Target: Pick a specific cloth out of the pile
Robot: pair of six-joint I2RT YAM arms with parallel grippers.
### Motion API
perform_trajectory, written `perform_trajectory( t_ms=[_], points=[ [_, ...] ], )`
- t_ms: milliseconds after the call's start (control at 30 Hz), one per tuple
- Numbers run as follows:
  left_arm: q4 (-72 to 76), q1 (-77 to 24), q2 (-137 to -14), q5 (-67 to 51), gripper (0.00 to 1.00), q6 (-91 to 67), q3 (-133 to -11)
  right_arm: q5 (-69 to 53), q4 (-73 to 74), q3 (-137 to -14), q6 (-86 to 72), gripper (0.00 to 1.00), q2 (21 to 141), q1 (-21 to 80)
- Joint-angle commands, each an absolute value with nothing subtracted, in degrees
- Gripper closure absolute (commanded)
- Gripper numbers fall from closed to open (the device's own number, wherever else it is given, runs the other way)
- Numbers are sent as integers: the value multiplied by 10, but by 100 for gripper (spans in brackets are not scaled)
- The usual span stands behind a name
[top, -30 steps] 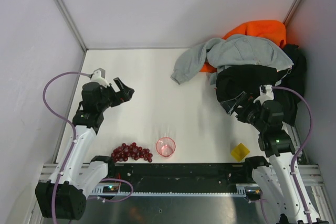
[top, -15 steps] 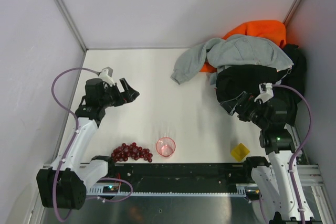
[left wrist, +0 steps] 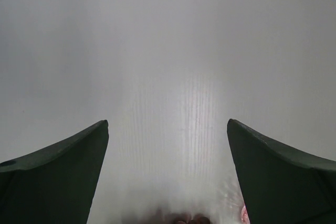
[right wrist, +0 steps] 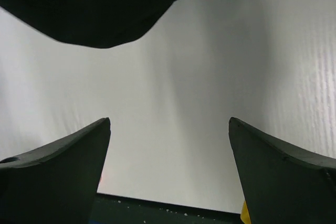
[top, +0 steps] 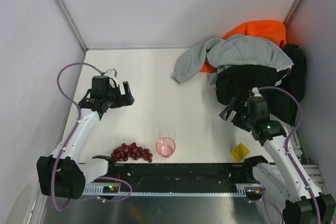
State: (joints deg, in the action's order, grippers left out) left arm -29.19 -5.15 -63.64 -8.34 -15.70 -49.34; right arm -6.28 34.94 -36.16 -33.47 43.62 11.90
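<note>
The pile (top: 252,61) lies at the table's far right: a light grey sweatshirt (top: 239,53) over black cloth (top: 247,85) and bulky bright orange cloth (top: 260,27). A small orange patch (top: 208,68) peeks from under the sweatshirt; I cannot tell whether it is the cloth. My right gripper (top: 229,109) hovers open at the black cloth's near-left edge, and that black cloth (right wrist: 105,9) fills the top of the right wrist view above the empty right gripper (right wrist: 169,119). My left gripper (top: 128,94) is open far to the left; in its wrist view the left gripper (left wrist: 167,121) frames only bare table.
A pink cup (top: 166,146) and a bunch of dark red grapes (top: 131,152) sit near the front edge. A small yellow object (top: 240,151) lies front right. Grey walls enclose the white table (top: 152,77) on three sides.
My right gripper has sunk lower and slightly nearer, still at the black cloth's edge. The left wrist has turned and its cable has looped higher. Both grippers stayed open.
</note>
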Motion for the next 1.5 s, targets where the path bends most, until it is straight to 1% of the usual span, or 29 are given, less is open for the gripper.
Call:
perform_trajectory(
  t_ms=[0,200,533,700,933,1100,1167,1233,1433,1467],
  points=[
    [-319,-84,-629,21,0,-113,-520,18,369,-388,-354,1,417,122],
    [-320,-96,-616,44,1,-103,-514,10,362,-389,-359,1,390,101],
    [-320,-97,-627,32,0,-106,-519,-37,328,-409,-348,1,401,55],
    [-320,-97,-635,32,0,-104,-523,-80,290,-432,-339,1,453,16],
    [-320,-96,-635,32,0,-104,-523,-100,230,-452,-323,1,542,5],
    [-320,-97,-633,33,0,-105,-522,-94,202,-458,-309,5,603,-8],
    [-320,-97,-632,33,0,-105,-521,-95,193,-460,-307,9,617,-16],
    [-320,-97,-631,33,0,-105,-521,-100,183,-461,-304,18,627,-21],
    [-320,-97,-629,35,0,-105,-520,-130,166,-461,-302,54,641,-36],
    [-320,-96,-629,35,0,-105,-520,-135,165,-461,-301,62,642,-38]
  ],
)
